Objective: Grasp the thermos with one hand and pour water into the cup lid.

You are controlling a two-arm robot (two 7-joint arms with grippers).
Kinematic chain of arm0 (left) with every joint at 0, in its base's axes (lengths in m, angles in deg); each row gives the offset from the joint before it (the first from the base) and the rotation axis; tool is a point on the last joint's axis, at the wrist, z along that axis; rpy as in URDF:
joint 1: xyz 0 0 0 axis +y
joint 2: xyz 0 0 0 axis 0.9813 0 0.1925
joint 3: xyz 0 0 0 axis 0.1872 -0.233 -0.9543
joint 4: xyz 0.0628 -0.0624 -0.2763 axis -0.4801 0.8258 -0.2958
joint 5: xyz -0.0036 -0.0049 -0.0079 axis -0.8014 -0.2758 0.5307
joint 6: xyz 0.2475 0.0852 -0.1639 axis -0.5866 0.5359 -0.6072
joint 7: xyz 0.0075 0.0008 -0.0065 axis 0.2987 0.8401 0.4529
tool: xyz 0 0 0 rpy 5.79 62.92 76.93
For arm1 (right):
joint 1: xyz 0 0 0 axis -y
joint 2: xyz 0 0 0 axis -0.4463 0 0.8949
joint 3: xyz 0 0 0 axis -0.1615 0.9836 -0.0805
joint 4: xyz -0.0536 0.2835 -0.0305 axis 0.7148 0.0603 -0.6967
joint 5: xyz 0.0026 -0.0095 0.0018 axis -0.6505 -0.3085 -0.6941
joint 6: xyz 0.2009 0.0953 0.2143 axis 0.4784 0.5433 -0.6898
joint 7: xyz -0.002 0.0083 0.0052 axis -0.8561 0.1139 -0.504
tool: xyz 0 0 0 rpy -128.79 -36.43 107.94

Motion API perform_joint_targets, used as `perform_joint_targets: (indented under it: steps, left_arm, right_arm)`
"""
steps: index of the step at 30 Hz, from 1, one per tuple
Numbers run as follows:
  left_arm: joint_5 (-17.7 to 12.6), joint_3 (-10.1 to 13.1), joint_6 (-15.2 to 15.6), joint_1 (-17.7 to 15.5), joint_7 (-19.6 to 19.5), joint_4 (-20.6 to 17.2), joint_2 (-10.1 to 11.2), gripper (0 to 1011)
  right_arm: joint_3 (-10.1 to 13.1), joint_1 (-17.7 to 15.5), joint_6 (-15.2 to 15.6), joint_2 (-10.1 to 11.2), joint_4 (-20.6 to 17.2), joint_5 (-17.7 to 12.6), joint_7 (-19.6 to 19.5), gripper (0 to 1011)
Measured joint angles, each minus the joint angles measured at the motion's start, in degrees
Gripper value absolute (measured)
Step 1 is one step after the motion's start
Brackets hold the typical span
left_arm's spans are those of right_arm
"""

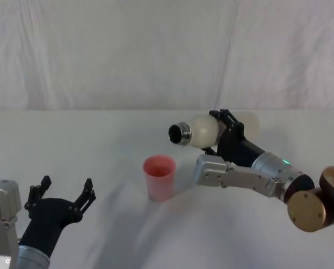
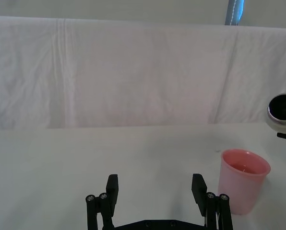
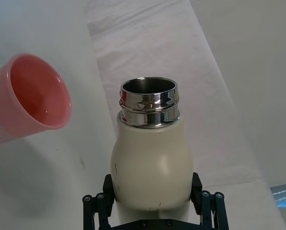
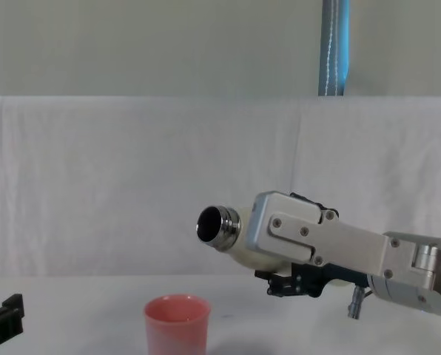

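The cream-white thermos (image 1: 203, 130) hangs above the table, tipped almost level, its open steel neck (image 4: 219, 224) pointing left and slightly up. My right gripper (image 1: 220, 131) is shut on its body, with black fingers (image 3: 203, 201) on both sides of the thermos (image 3: 150, 163). The pink cup lid (image 1: 159, 176) stands upright on the table, below and a little left of the neck, apart from it. A wet glint shows inside the cup lid (image 3: 30, 103). No stream shows between neck and cup. My left gripper (image 1: 66, 193) rests open at the near left, far from the cup lid (image 2: 243, 181).
A white cloth covers the table (image 1: 100, 140) and hangs as a backdrop behind it. A blue pole (image 4: 335, 44) rises behind the backdrop. The right forearm (image 1: 251, 174) lies across the table's right side.
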Motion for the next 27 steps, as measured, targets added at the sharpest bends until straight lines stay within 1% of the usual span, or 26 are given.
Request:
perform_joint_targets:
  steps: [8,13,19,27]
  left_arm:
    - [0.0,0.0,0.0,0.0,0.0,0.0,0.0,1001]
    - [0.0,0.0,0.0,0.0,0.0,0.0,0.0,1001]
    - [0.0,0.0,0.0,0.0,0.0,0.0,0.0,1001]
    - [0.0,0.0,0.0,0.0,0.0,0.0,0.0,1001]
  right_arm:
    - [-0.75,0.75,0.25,-0.02,0.52,1.33,-0.38,955]
    - [-1.63,1.42,0.05,-0.08,1.07,2.86,-1.41,955]
    - [-2.25,1.75,-0.27,-0.2,1.36,3.79,-2.18,953]
    - [-3.78,2.28,-1.11,-0.15,1.88,6.25,-3.99,955]
